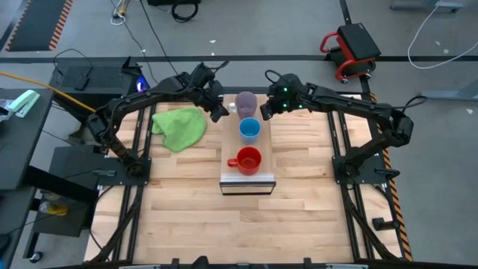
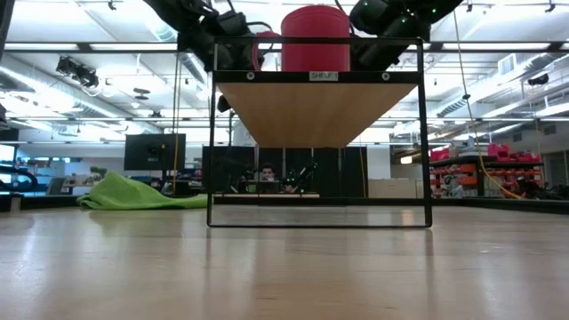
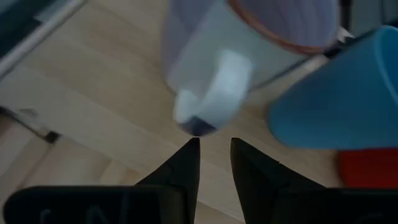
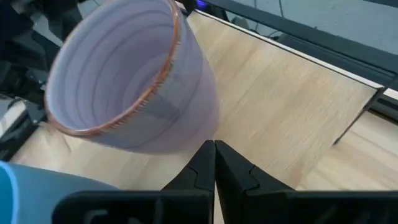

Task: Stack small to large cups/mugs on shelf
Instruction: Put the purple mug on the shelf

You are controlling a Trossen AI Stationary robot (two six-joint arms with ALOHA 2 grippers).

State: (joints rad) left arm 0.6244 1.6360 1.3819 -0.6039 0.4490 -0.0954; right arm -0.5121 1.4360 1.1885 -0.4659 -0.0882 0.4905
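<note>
The shelf stands mid-table and carries three cups in a row. The pale purple mug is at its far end, the light-blue cup in the middle, and the red mug at the near end. My left gripper is just left of the purple mug. Its fingers are narrowly open, just short of the mug's white handle. My right gripper is shut at the mug's right side. My right gripper's shut fingertips are at the purple mug's lower outer wall, coming at a downward slant from the table's right. I cannot tell whether they touch it. The mug stands upright on the shelf.
A green cloth lies on the table left of the shelf, below my left arm. In the low view the shelf is a raised board on a thin black frame, with the red mug on top. A bare wooden tabletop lies toward the near edge.
</note>
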